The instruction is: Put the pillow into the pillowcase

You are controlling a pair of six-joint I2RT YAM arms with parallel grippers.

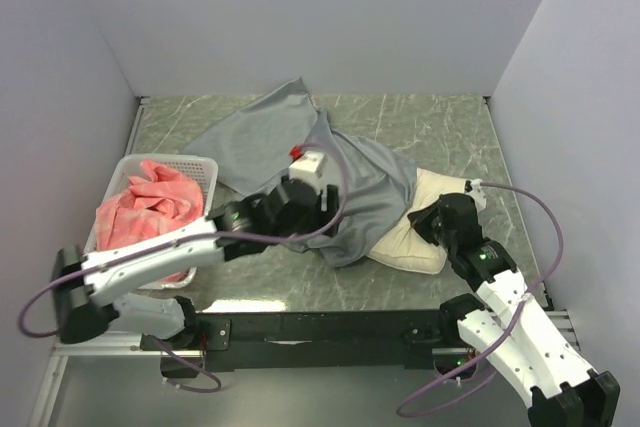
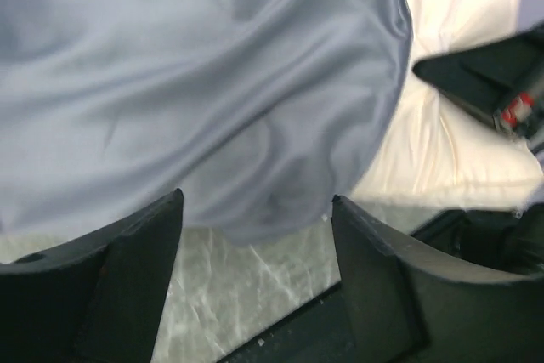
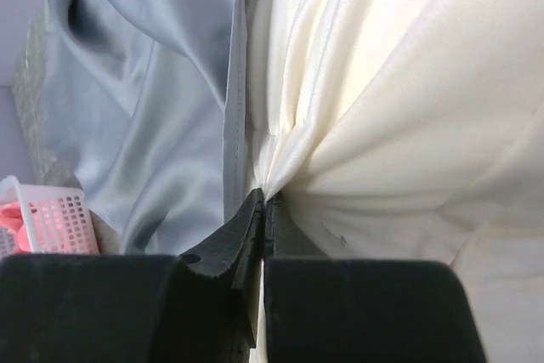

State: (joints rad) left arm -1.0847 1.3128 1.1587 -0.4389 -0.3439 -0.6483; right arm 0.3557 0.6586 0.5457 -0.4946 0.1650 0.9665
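Creased cream pillow lies with its left end under the shiny grey pillowcase. Right gripper pinches pillow fabric. Left gripper is spread wide above the pillowcase's near edge, with marble table showing nearer.

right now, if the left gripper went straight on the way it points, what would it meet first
Most likely the pillowcase: its grey fold lies right ahead of the open left gripper, though depth is unclear.

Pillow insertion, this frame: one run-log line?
left gripper: open, over pillowcase edge | right gripper: shut on pillow fabric | pillow: left end covered by pillowcase, rest exposed | step: insertion not done
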